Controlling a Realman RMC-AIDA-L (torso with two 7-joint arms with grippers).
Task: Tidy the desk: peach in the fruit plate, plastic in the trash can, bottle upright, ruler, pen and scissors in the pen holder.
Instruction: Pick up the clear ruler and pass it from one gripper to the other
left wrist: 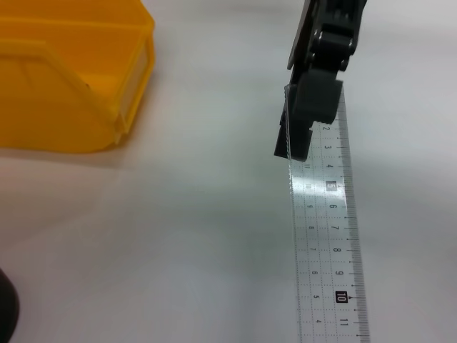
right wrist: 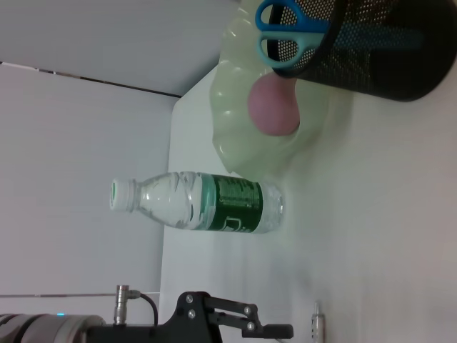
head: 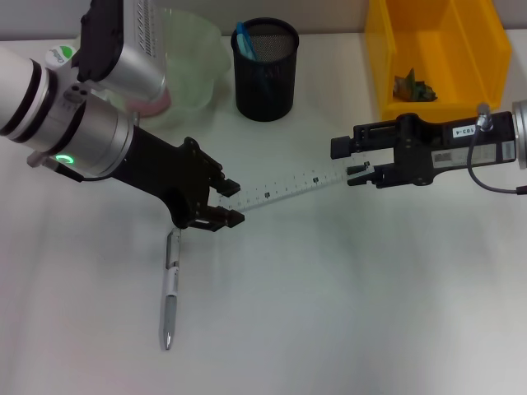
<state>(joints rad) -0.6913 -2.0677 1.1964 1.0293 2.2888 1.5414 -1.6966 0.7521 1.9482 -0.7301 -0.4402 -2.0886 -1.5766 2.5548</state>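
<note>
The ruler extends across the middle of the desk, and its long axis runs from the left gripper up and to the right toward the right gripper, so each end is at one arm. The right gripper has its jaws still wide open, closing near the far end of the ruler; the left wrist view shows them near the ruler's edge. The left gripper has its fingertips at the near end of the ruler; I cannot tell if they touch it. I judge the coming move depends on this line: the ruler must be turned upright before it can go into the holder, which stands behind its middle, about equally near both arms. The pen lies just below the left gripper, pointing toward the front edge, so the left arm is much nearer to it. The holder already has the scissors inside. The plate holds the peach. The yellow bin has a crumpled piece in it. The bottle stands upright.
</note>
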